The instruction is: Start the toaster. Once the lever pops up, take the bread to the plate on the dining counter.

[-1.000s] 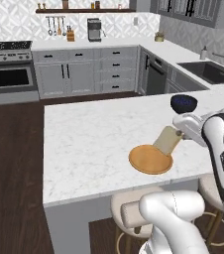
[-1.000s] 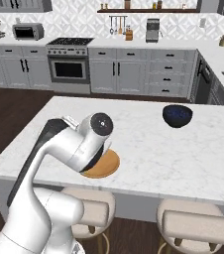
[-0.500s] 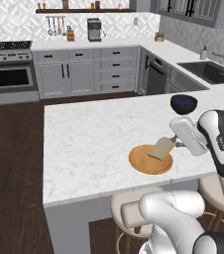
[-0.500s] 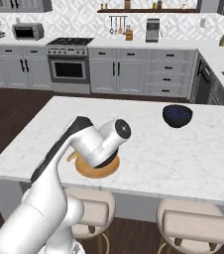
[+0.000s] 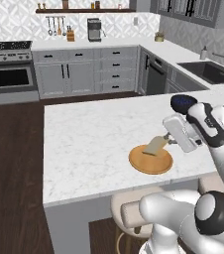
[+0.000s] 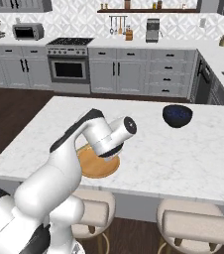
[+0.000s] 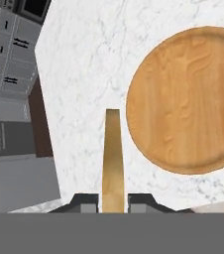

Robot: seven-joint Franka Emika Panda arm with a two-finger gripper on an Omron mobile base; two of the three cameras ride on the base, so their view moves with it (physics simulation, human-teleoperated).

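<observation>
One bread point(image 5: 156, 145) slice in end effector point(image 5: 167, 142) above plate point(image 5: 150, 161).

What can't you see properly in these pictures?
- Right base view: the robot's own arm covers the bread and part of the plate.
- Hand view: the bread shows edge-on, so its face is hidden; the fingers are cut off at the bottom.
- Left base view: whether the bread touches the plate is unclear.
</observation>
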